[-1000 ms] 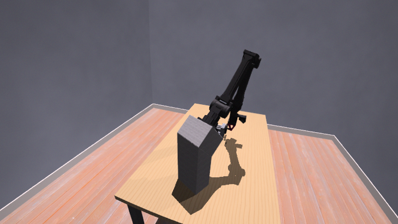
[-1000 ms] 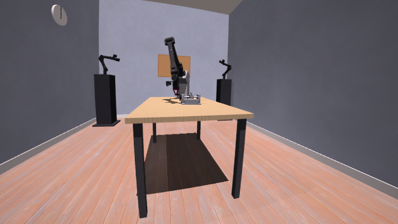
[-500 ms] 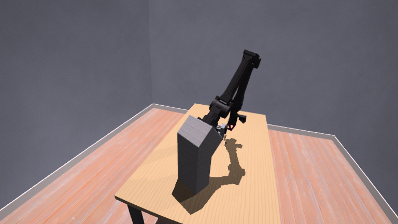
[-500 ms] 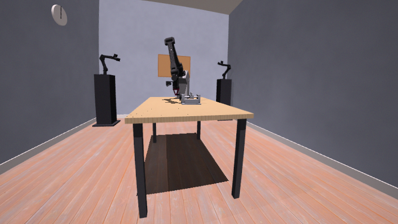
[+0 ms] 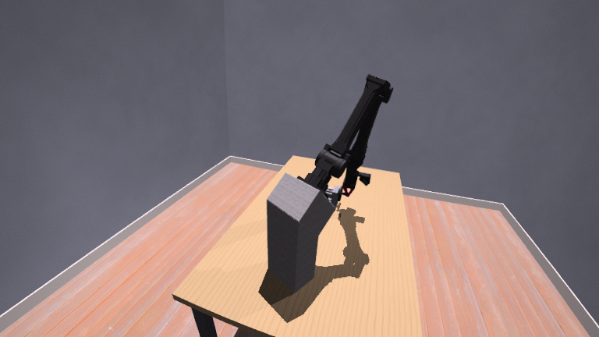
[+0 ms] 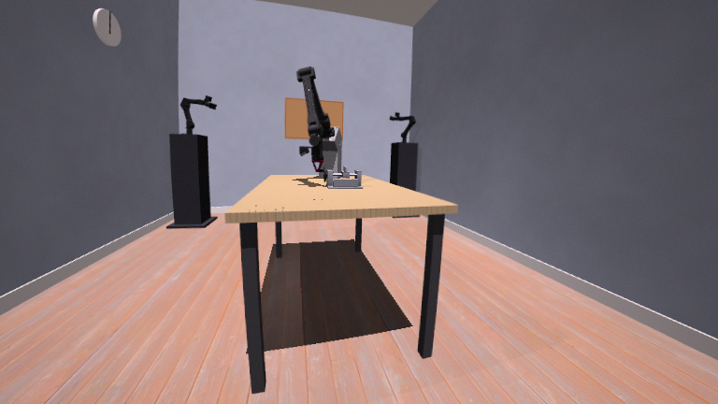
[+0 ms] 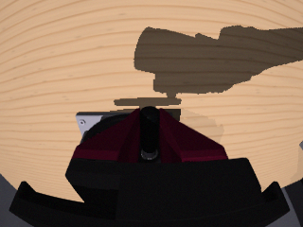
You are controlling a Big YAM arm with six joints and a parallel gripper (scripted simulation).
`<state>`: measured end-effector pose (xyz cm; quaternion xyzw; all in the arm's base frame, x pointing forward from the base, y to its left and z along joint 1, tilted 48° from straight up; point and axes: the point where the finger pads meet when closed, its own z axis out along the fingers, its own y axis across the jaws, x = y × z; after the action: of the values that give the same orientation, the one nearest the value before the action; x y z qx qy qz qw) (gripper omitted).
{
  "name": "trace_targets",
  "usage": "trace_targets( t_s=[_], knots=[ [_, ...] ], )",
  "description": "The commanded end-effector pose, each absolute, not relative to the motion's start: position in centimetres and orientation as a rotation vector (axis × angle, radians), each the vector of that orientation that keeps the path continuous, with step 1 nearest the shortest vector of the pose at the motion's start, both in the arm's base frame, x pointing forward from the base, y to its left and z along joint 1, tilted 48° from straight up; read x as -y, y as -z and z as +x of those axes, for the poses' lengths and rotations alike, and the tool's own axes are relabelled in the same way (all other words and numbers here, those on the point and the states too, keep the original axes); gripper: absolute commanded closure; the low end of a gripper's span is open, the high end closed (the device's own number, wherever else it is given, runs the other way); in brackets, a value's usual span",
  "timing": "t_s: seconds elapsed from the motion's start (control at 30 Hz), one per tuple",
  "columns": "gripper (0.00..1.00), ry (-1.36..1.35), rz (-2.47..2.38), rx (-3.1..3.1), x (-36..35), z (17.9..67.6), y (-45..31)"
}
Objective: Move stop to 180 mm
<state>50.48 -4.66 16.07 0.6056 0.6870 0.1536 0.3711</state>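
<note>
Close up, wrist view: gripper [image 7: 150, 142] nearly closed, dark red fingers clamped on small black handwheel grip [image 7: 150, 128], seen as dark upright stub between them. Grey corner of stop fixture [image 7: 83, 121] peeks out at left behind fingers. Beyond, arm shadow [image 7: 215, 57] across wooden table [image 7: 63, 38]. Exterior view: fixture is low grey frame [image 6: 344, 180] with rails and upright end blocks, on far half of table; scale markings too small to read. Behind it, grey slant-topped pillar [image 5: 293, 232], arm [image 5: 357, 125] folded above.
</note>
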Motion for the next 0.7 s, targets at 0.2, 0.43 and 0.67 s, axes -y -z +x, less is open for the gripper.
trace_targets(
  t_s=[0.2, 0.43, 0.67],
  knots=[
    [0.94, -0.434, 1.512, -1.731, 4.5, 50.4, -18.0],
    [0.94, -0.425, 1.525, -1.727, 5.0, 50.7, -17.3],
    [0.94, -0.425, 1.525, -1.727, 5.0, 50.7, -17.3]
  ],
)
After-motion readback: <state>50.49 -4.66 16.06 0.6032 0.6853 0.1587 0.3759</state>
